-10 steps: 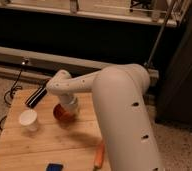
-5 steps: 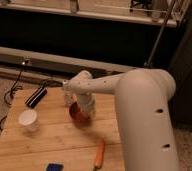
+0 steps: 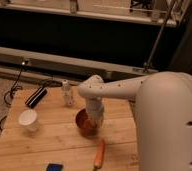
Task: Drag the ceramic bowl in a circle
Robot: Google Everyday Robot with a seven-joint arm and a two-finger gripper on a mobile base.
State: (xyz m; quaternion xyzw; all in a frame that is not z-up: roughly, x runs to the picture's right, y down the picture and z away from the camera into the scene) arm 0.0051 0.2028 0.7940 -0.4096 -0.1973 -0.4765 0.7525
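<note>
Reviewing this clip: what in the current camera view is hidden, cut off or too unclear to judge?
- Gripper: down at the ceramic bowl; the arm's wrist covers it, so the contact is hidden.
- Ceramic bowl: its right part is hidden behind the wrist.
- Blue object: cut off by the bottom edge.
- Small bottle: too small to identify any label.
- Orange carrot-like item: too blurred to identify for certain.

Smooth white rounded arm (image 3: 154, 100), white claw (image 3: 95, 120)
</note>
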